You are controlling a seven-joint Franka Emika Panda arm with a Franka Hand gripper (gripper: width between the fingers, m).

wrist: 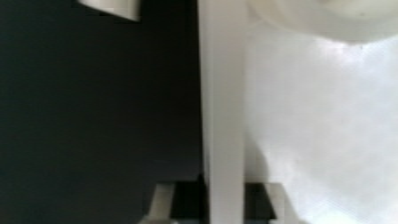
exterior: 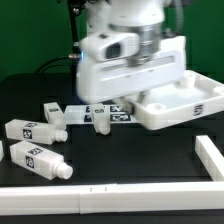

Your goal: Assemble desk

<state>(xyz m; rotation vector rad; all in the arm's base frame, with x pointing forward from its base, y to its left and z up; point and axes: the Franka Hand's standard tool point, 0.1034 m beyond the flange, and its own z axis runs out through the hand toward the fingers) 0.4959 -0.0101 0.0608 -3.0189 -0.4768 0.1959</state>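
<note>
Black table top [exterior: 150,150] fills most of the ext. view. Above its centre and right, the large flat white plastic desk panel [exterior: 115,70] w/ raised rim hangs tilted, clear of the table. Two round corner sockets show on the end toward the ext. view's right. White robot arm [exterior: 130,12] comes down from the top, in front of part of the panel. Long white rail [exterior: 90,198] runs along the near table edge, w/ a shorter arm of it going back at the ext. view's right. Thin white marker board [exterior: 118,113] lies flat on the table, partly hidden by the panel's low edge. Three white plastic block legs w/ b&w square tags lie at the ext. view's left, apart from each other: near leg [exterior: 40,160], middle leg [exterior: 28,128], far leg [exterior: 55,112]. A small white piece [exterior: 100,120] lies on its side at the marker board. It looks like a 4th leg but is too blurred to be sure. In the wrist view the gripper [wrist: 217,198] straddles the panel's rim. Its dark fingers [wrist: 173,200] are pinched nearly together, one each side, clamping that rim, w/ the panel's flat face spreading off to one side.
</note>
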